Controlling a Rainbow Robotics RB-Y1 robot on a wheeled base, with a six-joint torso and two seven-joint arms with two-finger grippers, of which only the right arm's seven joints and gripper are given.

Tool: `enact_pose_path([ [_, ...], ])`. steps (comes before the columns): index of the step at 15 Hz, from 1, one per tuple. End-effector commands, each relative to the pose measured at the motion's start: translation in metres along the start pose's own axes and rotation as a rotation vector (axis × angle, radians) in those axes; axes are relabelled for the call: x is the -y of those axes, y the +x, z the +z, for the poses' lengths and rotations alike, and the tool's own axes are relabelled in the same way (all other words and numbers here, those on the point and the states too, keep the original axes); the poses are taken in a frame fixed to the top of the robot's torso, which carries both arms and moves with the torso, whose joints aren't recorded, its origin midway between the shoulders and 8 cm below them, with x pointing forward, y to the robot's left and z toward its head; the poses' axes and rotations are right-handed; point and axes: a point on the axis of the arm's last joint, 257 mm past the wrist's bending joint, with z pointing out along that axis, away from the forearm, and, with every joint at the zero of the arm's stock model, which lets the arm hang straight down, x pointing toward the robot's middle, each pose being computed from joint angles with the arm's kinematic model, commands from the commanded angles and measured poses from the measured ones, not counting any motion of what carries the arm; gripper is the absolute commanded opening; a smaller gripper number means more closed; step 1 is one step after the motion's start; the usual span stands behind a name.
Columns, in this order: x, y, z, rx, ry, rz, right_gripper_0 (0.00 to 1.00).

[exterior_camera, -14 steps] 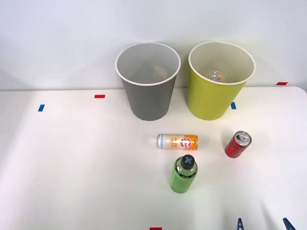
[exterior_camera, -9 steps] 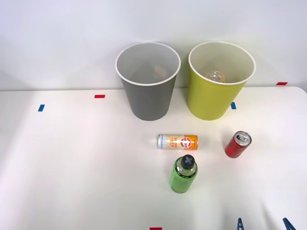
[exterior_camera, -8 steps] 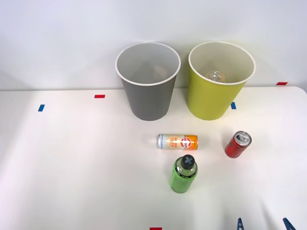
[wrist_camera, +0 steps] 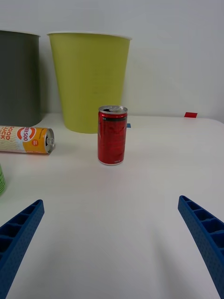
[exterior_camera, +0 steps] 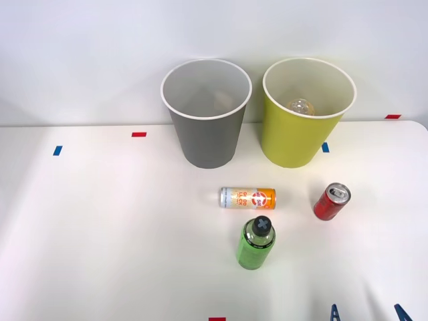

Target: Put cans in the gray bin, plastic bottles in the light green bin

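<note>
A short red can (exterior_camera: 331,202) (wrist_camera: 112,135) stands upright on the white table, right of centre. A slim silver-and-orange can (exterior_camera: 247,198) (wrist_camera: 25,139) lies on its side in front of the gray bin (exterior_camera: 205,114) (wrist_camera: 18,78). The green plastic bottle (exterior_camera: 256,243) with a black cap stands nearer to me. The light green bin (exterior_camera: 306,114) (wrist_camera: 89,80) stands right of the gray one, with a clear rounded thing inside it. My right gripper (exterior_camera: 366,313) (wrist_camera: 112,243) is open at the table's front edge, short of the red can, holding nothing.
Small red tape marks (exterior_camera: 138,134) and blue tape marks (exterior_camera: 57,150) dot the white table (exterior_camera: 100,234). A white wall rises just behind the bins. The table's rounded right corner (exterior_camera: 418,127) lies past the light green bin.
</note>
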Motion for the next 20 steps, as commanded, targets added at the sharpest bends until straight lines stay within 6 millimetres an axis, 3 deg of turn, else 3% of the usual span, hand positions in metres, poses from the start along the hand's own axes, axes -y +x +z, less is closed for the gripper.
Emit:
enact_pose_path([
  [1,0.0,0.0,0.0,0.0,0.0,0.0,1.0],
  [20,0.0,0.0,0.0,0.0,0.0,0.0,1.0],
])
